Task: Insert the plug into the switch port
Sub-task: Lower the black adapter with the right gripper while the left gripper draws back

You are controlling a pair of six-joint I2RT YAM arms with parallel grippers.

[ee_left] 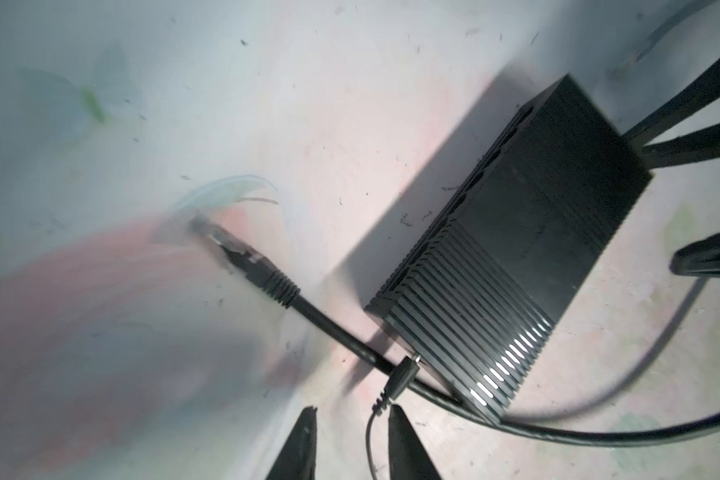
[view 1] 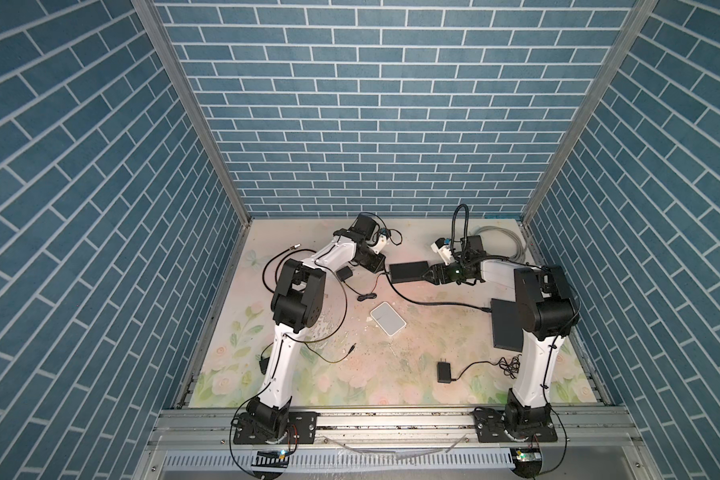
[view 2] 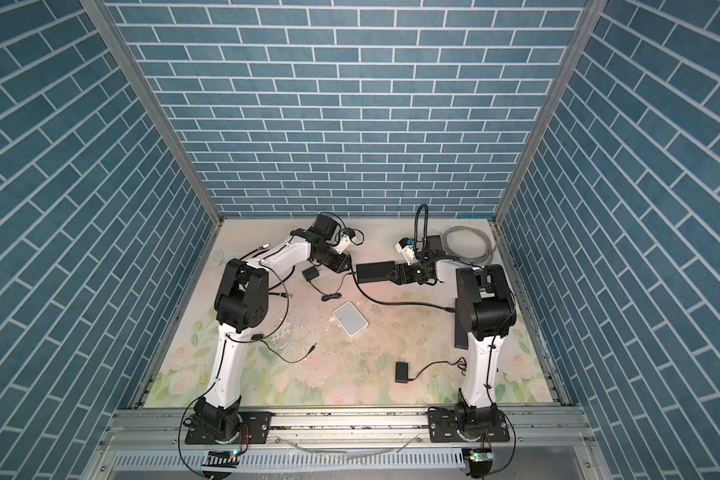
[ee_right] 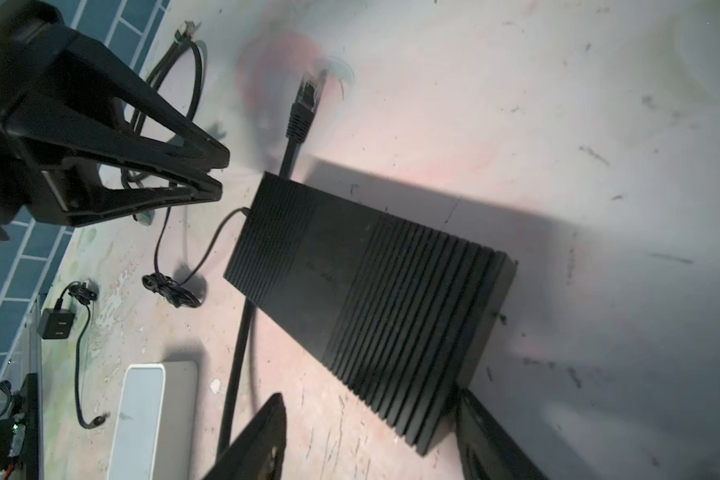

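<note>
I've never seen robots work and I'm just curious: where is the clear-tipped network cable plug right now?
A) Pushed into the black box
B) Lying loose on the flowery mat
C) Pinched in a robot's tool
B: the Ethernet plug lies bare on the floral mat, beside the black switch and not in any of its ports, with nothing gripping it.

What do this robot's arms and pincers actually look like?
The left arm and right arm match: white tubular links, chunky black joints, black base plates. Black cables trail along them. The left pincer and right pincer are black, each with two long tapering fingers. White camera blocks sit at the wrists; a green light glows by the right one.
</note>
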